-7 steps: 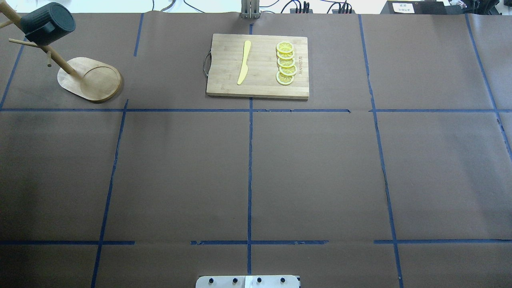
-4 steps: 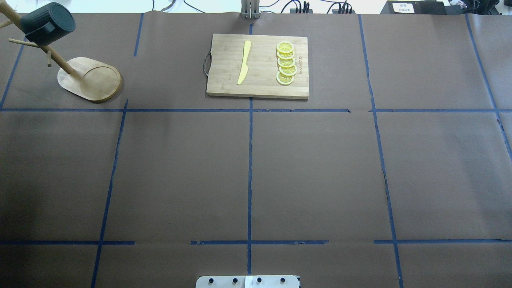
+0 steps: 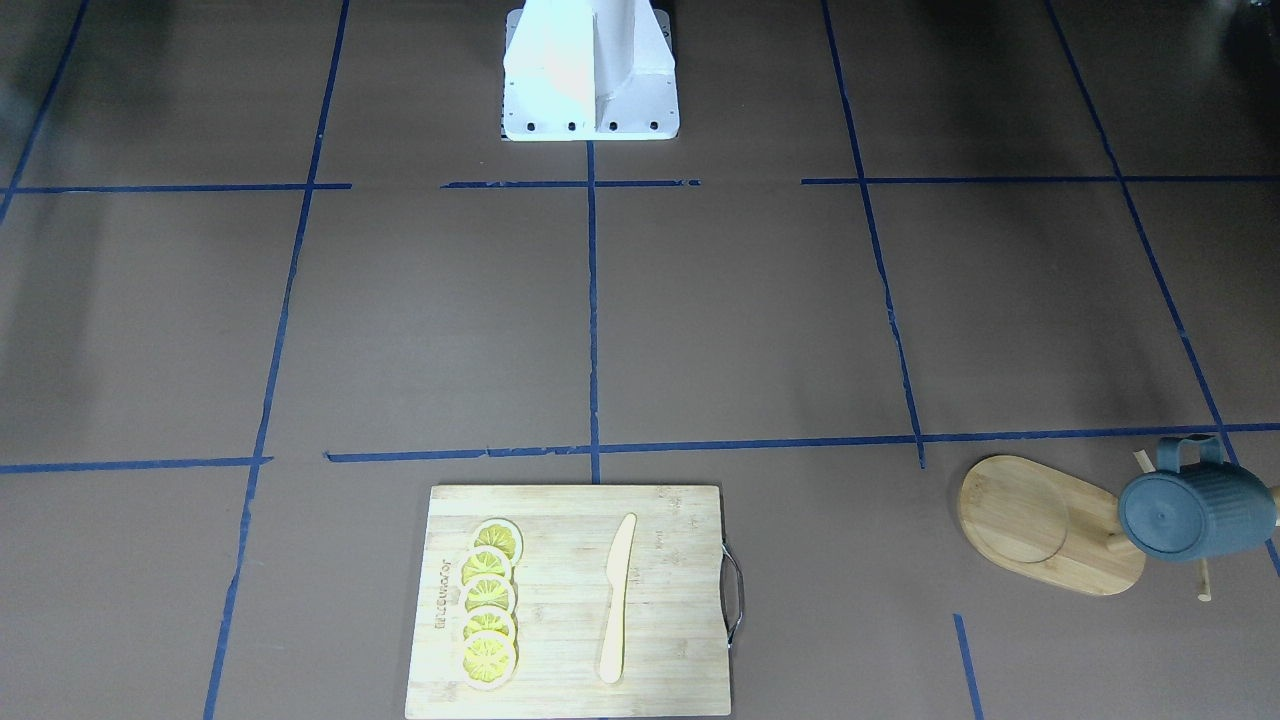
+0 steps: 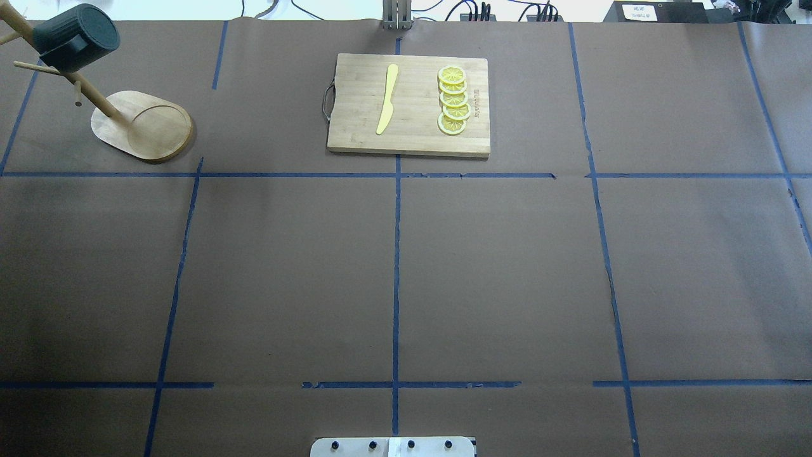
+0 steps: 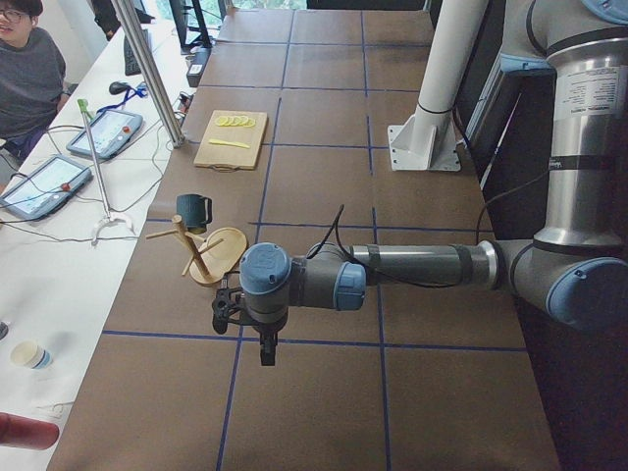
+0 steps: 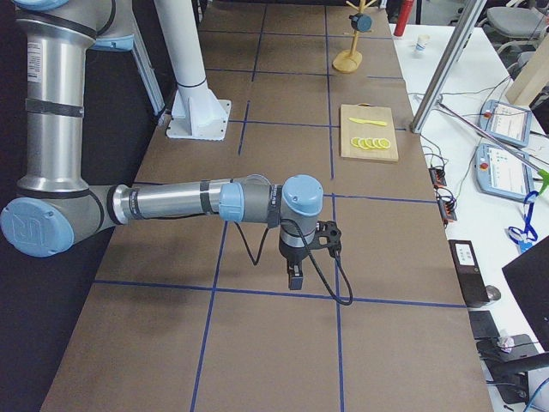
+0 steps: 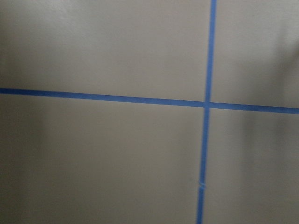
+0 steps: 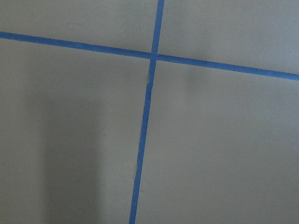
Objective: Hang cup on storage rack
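The dark blue-grey cup (image 4: 75,38) hangs by its handle on a peg of the bamboo storage rack (image 4: 143,125) at the table's far left corner. It also shows in the front-facing view (image 3: 1195,510) beside the rack's oval base (image 3: 1040,525), and in the left view (image 5: 192,208). No gripper touches it. My left gripper (image 5: 267,351) hangs over the table near the rack, seen only in the left view. My right gripper (image 6: 294,276) shows only in the right view, far from the rack (image 6: 349,58). I cannot tell whether either is open or shut.
A bamboo cutting board (image 4: 409,105) with a yellow knife (image 4: 387,98) and several lemon slices (image 4: 453,100) lies at the far middle. The robot's base plate (image 4: 393,447) is at the near edge. Both wrist views show only brown table cover and blue tape.
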Action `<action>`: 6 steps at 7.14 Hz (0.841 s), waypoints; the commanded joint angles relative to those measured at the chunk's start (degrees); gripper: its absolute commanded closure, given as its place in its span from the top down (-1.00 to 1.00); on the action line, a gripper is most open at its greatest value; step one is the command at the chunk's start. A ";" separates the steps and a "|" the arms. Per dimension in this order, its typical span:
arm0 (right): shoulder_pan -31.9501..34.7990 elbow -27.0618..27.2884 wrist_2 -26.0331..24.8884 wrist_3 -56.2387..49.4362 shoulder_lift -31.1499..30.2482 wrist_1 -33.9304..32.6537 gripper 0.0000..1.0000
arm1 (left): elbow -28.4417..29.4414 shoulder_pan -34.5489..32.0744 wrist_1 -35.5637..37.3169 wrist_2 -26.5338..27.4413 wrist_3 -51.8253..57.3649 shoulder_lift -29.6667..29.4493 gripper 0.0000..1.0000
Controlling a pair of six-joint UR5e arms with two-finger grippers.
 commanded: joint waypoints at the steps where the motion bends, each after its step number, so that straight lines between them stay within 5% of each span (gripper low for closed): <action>1: 0.00 -0.93 0.22 0.81 -0.07 -0.01 0.99 | -1.09 5.57 0.13 -0.33 -0.15 0.04 1.00; 6: 0.00 -1.73 0.31 0.72 -0.15 0.07 1.00 | -2.50 5.86 -1.52 -1.73 0.29 1.88 1.00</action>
